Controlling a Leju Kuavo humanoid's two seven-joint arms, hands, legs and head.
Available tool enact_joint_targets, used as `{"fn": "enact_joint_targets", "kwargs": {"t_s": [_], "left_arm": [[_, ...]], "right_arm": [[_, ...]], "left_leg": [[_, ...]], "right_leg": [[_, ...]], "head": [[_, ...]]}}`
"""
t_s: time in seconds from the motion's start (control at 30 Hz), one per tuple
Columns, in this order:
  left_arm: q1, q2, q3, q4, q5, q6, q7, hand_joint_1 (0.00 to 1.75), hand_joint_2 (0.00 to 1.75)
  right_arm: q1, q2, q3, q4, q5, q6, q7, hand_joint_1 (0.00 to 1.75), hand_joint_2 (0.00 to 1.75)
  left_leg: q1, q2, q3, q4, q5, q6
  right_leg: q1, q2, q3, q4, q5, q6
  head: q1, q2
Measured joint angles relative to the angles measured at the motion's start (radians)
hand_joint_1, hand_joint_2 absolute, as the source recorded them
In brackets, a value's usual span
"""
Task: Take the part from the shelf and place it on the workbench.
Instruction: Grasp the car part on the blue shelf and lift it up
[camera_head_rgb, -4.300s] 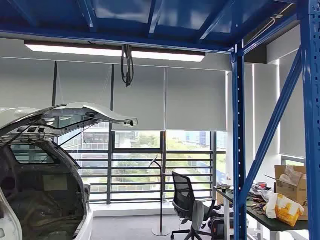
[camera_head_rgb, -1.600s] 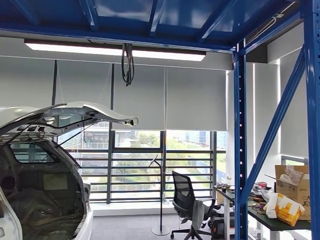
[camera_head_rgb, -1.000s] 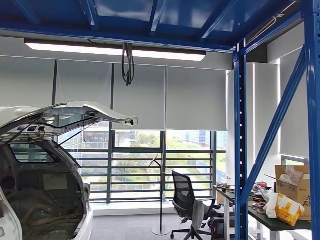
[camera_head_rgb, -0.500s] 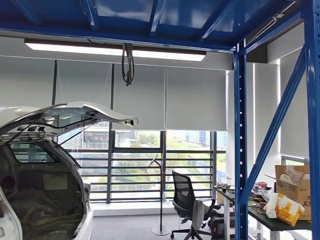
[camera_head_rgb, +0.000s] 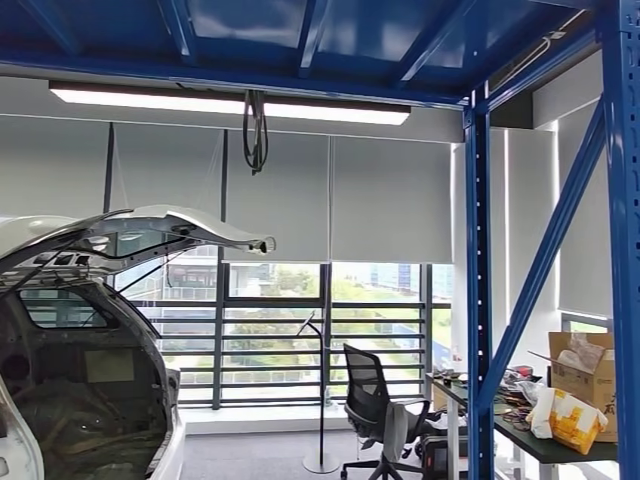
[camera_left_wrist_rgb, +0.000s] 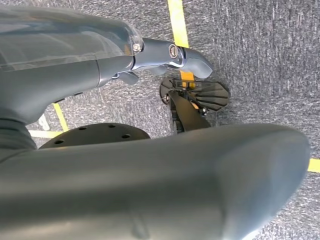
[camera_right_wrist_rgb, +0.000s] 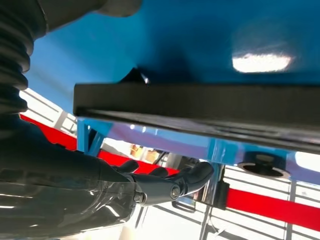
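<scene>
No writing is legible anywhere. The right hand (camera_right_wrist_rgb: 166, 185), glossy dark fingers stretched straight and holding nothing, reaches just beneath a flat matte black part (camera_right_wrist_rgb: 196, 102) lying under a smooth blue shelf (camera_right_wrist_rgb: 211, 35). The left hand (camera_left_wrist_rgb: 170, 52) hangs over grey carpet (camera_left_wrist_rgb: 256, 55) with yellow tape (camera_left_wrist_rgb: 177, 20), fingers extended, empty.

The head view faces forward and a little upward into the hall. The left wrist view looks down, close to the carpet (camera_left_wrist_rgb: 260, 60). The right wrist view looks up, close under a blue beam (camera_right_wrist_rgb: 211, 40).
</scene>
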Motion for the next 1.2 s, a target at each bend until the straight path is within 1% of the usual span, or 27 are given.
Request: {"fn": "enact_joint_targets", "kwargs": {"t_s": [0.4,0.9,1.07,1.2], "left_arm": [[-0.001,0.000,0.000,0.000,-0.003,-0.004,-0.008,0.00,0.00],[-0.001,0.000,0.000,0.000,-0.018,-0.006,-0.015,0.00,0.00],[-0.001,0.000,0.000,0.000,-0.018,-0.005,-0.015,0.00,0.00],[-0.001,0.000,0.000,0.000,-0.020,-0.003,-0.014,0.00,0.00]], "right_arm": [[-0.042,0.009,-0.018,-0.003,0.016,0.003,0.002,0.00,1.75],[-0.036,0.010,-0.050,-0.002,0.002,0.010,0.005,0.00,1.75],[-0.029,0.017,-0.059,0.010,0.006,0.007,0.005,0.00,1.75],[-0.029,0.028,-0.060,0.028,0.024,-0.013,0.007,0.00,1.75]], "left_leg": [[0.000,0.000,0.000,0.000,0.000,0.000],[0.000,0.000,0.000,0.000,0.000,0.000],[0.000,0.000,0.000,0.000,0.000,0.000],[0.000,0.000,0.000,0.000,0.000,0.000]], "right_leg": [[0.000,0.000,0.000,0.000,0.000,0.000],[0.000,0.000,0.000,0.000,0.000,0.000],[0.000,0.000,0.000,0.000,0.000,0.000],[0.000,0.000,0.000,0.000,0.000,0.000]], "head": [[0.000,0.000],[0.000,0.000],[0.000,0.000],[0.000,0.000]]}}
